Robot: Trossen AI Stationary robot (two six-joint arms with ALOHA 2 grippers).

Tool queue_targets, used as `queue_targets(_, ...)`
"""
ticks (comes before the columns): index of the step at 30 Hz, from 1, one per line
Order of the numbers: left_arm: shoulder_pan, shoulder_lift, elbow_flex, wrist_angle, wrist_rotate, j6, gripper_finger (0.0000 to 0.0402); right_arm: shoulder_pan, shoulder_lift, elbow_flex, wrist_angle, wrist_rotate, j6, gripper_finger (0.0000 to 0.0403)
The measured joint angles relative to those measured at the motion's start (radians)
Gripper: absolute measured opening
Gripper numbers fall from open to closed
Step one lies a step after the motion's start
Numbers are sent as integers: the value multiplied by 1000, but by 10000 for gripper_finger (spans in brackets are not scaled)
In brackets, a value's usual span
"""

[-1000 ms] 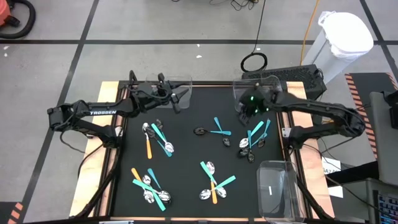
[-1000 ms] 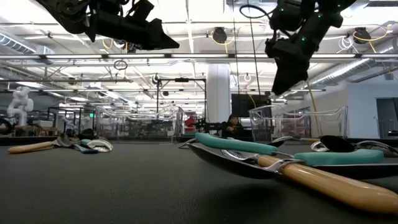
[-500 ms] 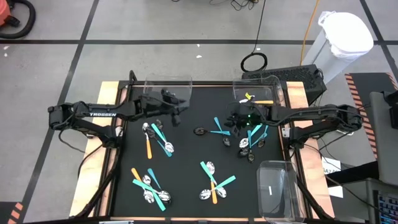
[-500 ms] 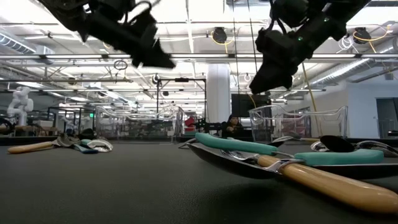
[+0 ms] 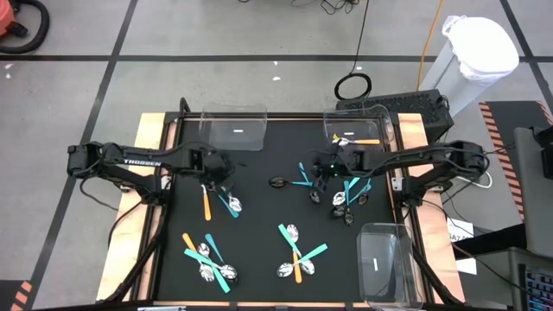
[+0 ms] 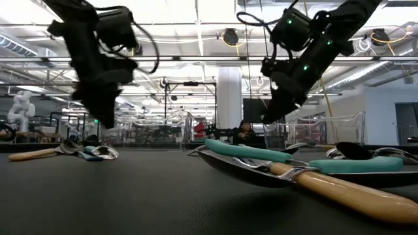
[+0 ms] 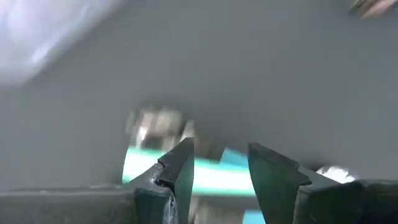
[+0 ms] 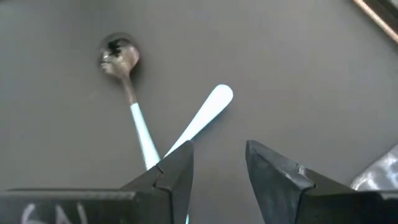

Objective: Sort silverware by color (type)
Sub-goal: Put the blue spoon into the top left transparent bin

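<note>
Both claws hang with fingers apart over the silverware (image 5: 220, 197) scattered mid-bench, the left claw (image 7: 219, 168) low above a teal handle (image 7: 205, 177) and the right claw (image 8: 217, 163) above two crossed teal spoons (image 8: 140, 134), apparently lined up for same-colour picks.

The table (image 5: 259, 216) had a black mat top with wood edges showing at the sides. Silverware (image 5: 295, 256) was scattered over it in little clusters, teal and orange handles crossing each other. Three clear bins sat at the edges: two at the far side (image 5: 235, 126) (image 5: 359, 127), one at the near right corner (image 5: 384, 263).
</note>
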Motion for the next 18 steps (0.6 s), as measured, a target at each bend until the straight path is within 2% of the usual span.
queue_targets(3, -13, 0, 0, -13, -55, -59, 148, -1, 41, 0, 96, 55, -22, 142)
queue_targets(5, -15, 0, -1, 8, -50, -48, 148, -1, 64, 0, 155, 50, -49, 142)
queue_targets(9, -16, 0, -1, 42, 4, 129, 148, -1, 79, 4, 195, 48, -92, 142)
queue_targets(13, -16, 0, -1, 43, 8, 335, 148, -1, 68, 7, 188, 47, -95, 142)
queue_targets(18, -26, 16, 0, 39, 101, 484, 148, 0, 61, 7, 185, 47, -87, 142)
